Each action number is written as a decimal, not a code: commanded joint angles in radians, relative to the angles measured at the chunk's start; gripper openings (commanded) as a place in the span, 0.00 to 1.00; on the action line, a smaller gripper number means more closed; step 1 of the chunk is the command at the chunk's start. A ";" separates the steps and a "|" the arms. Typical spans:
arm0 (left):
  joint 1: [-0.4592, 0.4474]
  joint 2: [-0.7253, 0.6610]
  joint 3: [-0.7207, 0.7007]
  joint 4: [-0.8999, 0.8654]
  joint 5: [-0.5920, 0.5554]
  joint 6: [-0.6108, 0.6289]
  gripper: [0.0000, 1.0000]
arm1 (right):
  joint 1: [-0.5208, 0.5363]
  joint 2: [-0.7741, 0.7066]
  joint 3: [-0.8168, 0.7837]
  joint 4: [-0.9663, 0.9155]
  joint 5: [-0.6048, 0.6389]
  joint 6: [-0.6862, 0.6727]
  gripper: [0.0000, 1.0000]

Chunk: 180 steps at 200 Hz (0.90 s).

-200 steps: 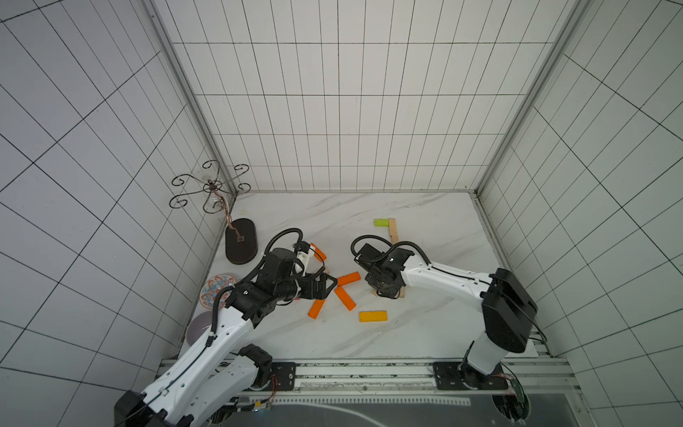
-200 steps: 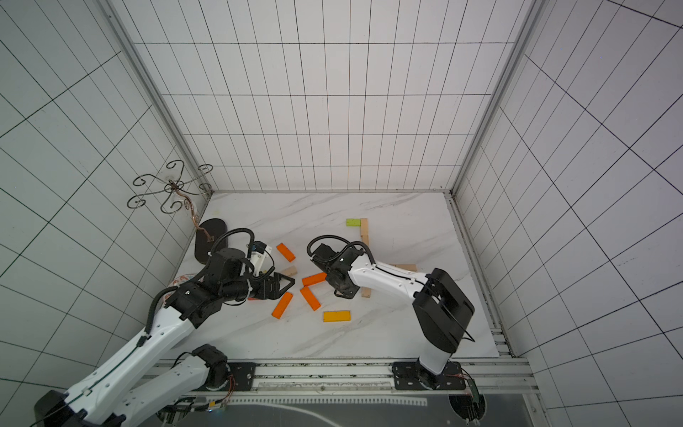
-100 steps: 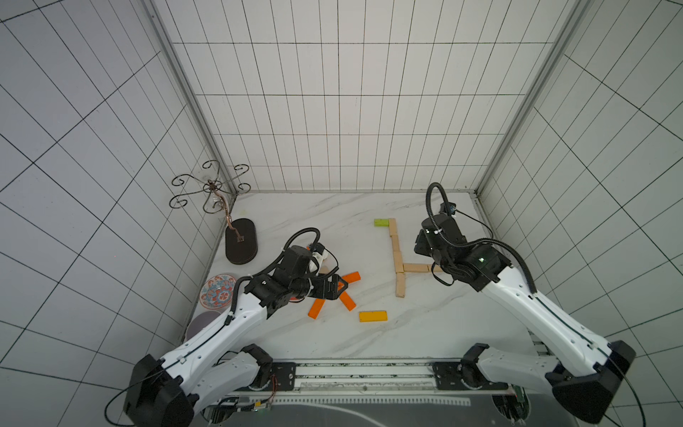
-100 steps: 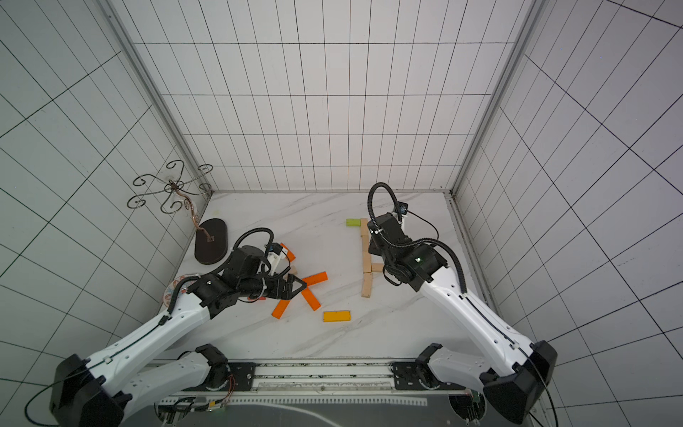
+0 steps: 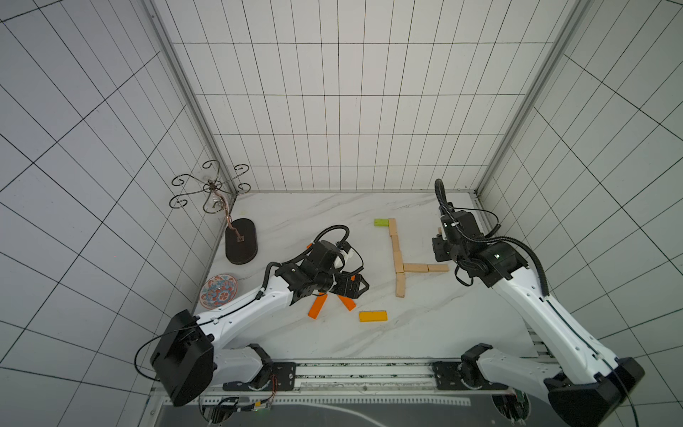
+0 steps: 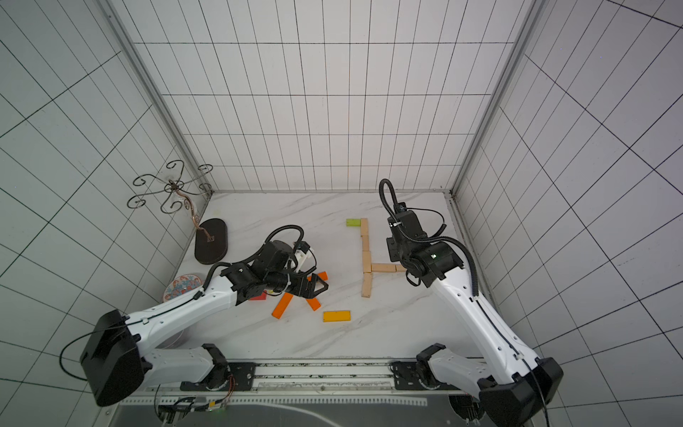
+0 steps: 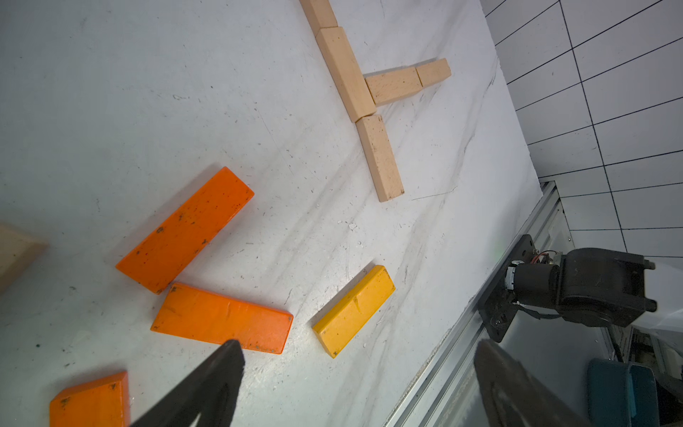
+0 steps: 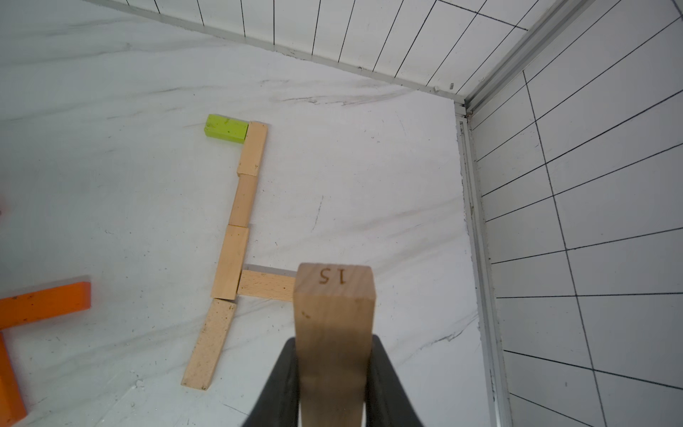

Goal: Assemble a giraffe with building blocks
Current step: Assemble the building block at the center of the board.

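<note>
Several pale wooden building blocks (image 5: 395, 251) lie end to end in a line, with a lime green block (image 5: 381, 222) at its far end and a short pale branch (image 5: 415, 267) off to the right. My right gripper (image 8: 334, 344) is shut on a pale block stamped "15" (image 8: 334, 295), held above the branch's right end. In a top view that gripper (image 5: 439, 242) hangs near the right wall. My left gripper (image 7: 358, 349) stands open and empty over two orange blocks (image 7: 221, 319) and beside a yellow block (image 7: 353, 310). In both top views it (image 5: 353, 288) (image 6: 314, 286) hovers over the orange pile.
A dark oval stand base (image 5: 241, 246) with a wire stand (image 5: 210, 186) sits at the back left. A round patterned plate (image 5: 218, 291) lies by the left wall. A red block (image 6: 258, 295) peeks from under the left arm. The metal rail (image 5: 369, 369) runs along the front edge.
My right gripper has swung from beside the orange blocks to the right of the pale figure, carrying the pale block. The left gripper has shifted slightly right over the orange blocks.
</note>
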 commanded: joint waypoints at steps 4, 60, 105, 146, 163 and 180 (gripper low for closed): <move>0.000 0.018 0.042 0.048 0.016 0.024 0.97 | -0.040 0.007 -0.011 -0.022 -0.020 -0.156 0.00; 0.007 0.057 0.047 0.082 0.059 0.034 0.97 | -0.063 -0.016 -0.266 0.009 -0.110 -0.330 0.00; 0.040 0.062 0.040 0.113 0.115 0.029 0.97 | -0.110 -0.042 -0.521 0.171 -0.003 -0.407 0.00; 0.100 0.054 0.033 0.127 0.166 0.021 0.97 | -0.203 -0.006 -0.541 0.205 -0.044 -0.399 0.00; 0.122 0.048 0.027 0.146 0.185 0.015 0.97 | -0.213 0.048 -0.535 0.202 -0.063 -0.404 0.00; 0.132 0.039 0.012 0.169 0.193 0.007 0.97 | -0.217 0.122 -0.506 0.193 -0.076 -0.398 0.00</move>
